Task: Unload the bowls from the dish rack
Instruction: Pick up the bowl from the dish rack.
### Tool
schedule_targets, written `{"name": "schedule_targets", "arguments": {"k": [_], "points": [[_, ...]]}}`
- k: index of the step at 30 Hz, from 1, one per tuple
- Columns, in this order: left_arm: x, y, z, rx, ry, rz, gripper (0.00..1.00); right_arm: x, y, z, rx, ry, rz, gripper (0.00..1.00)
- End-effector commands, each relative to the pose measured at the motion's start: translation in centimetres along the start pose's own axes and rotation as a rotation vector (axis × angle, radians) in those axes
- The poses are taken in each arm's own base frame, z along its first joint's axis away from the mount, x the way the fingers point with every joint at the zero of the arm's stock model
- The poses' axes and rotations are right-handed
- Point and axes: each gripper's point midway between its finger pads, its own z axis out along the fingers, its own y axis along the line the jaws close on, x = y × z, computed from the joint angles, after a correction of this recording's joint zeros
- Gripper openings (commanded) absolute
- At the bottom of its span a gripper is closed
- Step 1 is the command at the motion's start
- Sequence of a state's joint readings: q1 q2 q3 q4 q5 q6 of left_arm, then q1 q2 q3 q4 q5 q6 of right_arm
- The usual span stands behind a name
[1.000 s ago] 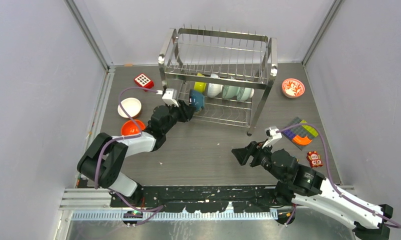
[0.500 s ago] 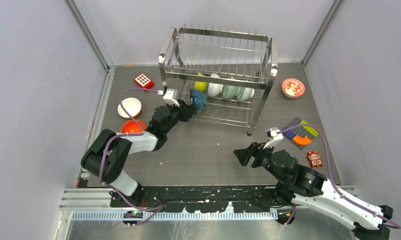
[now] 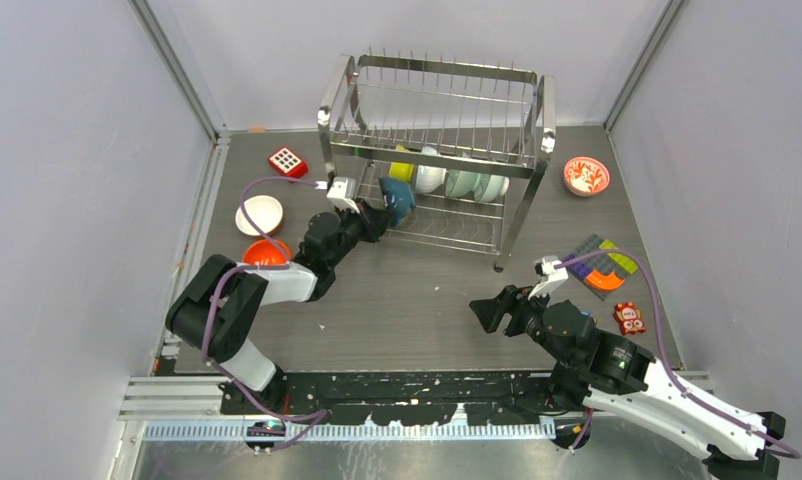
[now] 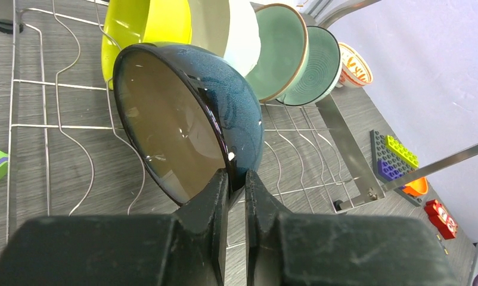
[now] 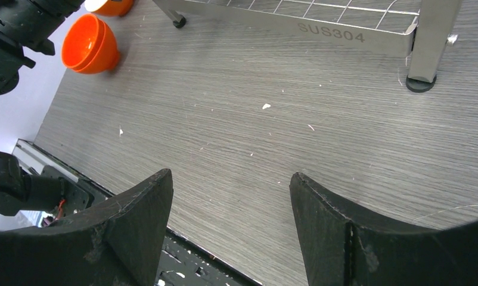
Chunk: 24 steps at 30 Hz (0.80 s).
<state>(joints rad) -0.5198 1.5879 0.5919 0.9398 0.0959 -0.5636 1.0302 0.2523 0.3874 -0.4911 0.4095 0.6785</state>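
Observation:
In the lower tier of the steel dish rack a dark blue bowl stands on edge. My left gripper is shut on its near rim, one finger inside and one outside. Behind it stand a lime-yellow bowl, a white bowl and two pale teal bowls. On the table lie a white bowl, an orange bowl and a red-and-white patterned bowl. My right gripper hangs open over bare table in front of the rack, holding nothing.
A red block with white dots sits left of the rack. Flat coloured toy bricks and a small red toy lie at the right. The rack's front foot stands near my right gripper.
The left jaws have closed onto the rim of the dark blue bowl. The right arm has hardly moved.

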Motion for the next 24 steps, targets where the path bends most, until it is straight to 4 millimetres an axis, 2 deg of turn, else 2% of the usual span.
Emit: {"name": "schedule_targets", "arguments": {"k": [1, 12, 24], "points": [[-2.2, -2.3, 0.2, 0.098, -0.071, 0.011, 0.0, -1.9, 0.9, -0.5, -0.023, -0.054, 0.006, 0.76], [-5.0, -4.7, -1.1, 0.187, -0.166, 0.015, 0.0, -1.9, 0.9, -0.4, -0.024, -0.055, 0.009, 0.76], [-5.7, -5.5, -1.9, 0.216, -0.181, 0.007, 0.0, -1.9, 1.0, -0.5, -0.028, -0.053, 0.016, 0.75]]}}
